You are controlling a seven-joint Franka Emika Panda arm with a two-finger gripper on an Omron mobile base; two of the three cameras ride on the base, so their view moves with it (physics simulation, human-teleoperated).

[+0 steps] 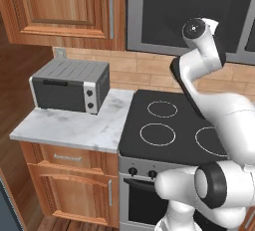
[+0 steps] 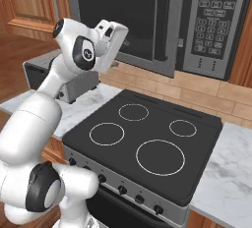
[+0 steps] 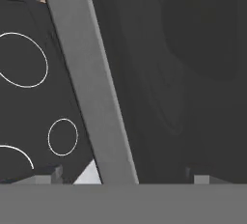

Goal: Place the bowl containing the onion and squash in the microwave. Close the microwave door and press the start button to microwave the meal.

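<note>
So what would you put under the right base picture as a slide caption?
White robot arm reaching up beside the microwave door, above a black four-ring stove between marble counters.

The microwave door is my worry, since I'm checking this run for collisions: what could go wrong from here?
1. The microwave door stands partly open with the hand close at its frame; a careless swing could bump it rather than push it squarely.
2. The hand looks open and holds nothing, so a push may slip off the door's grey frame.
3. The stove lies right below, so a low sweep of the arm could strike it.
</note>
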